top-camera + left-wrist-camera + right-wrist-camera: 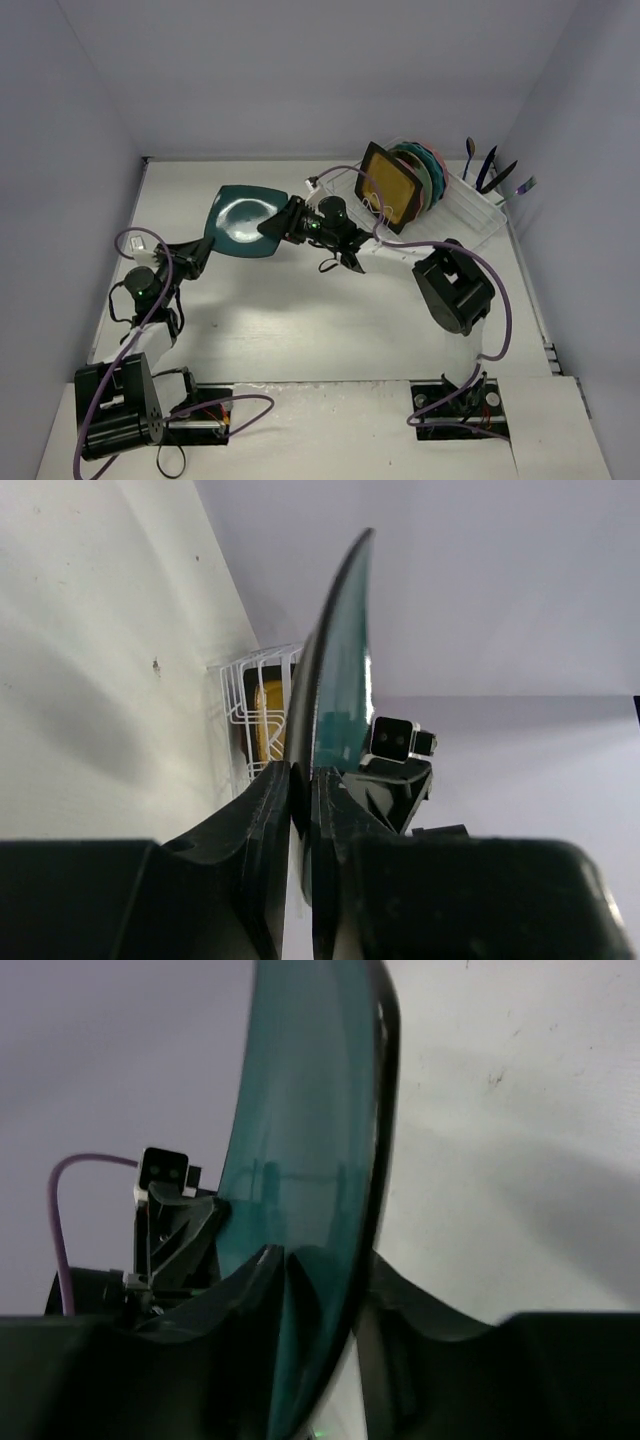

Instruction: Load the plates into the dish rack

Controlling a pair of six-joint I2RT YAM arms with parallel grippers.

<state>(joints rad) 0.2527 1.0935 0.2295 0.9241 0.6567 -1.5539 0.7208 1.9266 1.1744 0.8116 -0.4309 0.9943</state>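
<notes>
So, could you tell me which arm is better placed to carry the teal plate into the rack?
Right. The left gripper and right gripper both pinch the dark teal plate, but the right holds the edge nearer the dish rack.

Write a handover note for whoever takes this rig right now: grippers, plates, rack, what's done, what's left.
Left gripper: jaws shut on the dark teal plate, at its left edge.
Right gripper: jaws shut on the same plate's opposite edge.
Plate: held between both arms, left of the dish rack.
Done: mustard-yellow plate and three round plates stand in the rack.
Left: probably the left gripper lets go, then the right slots this last plate in.
</notes>
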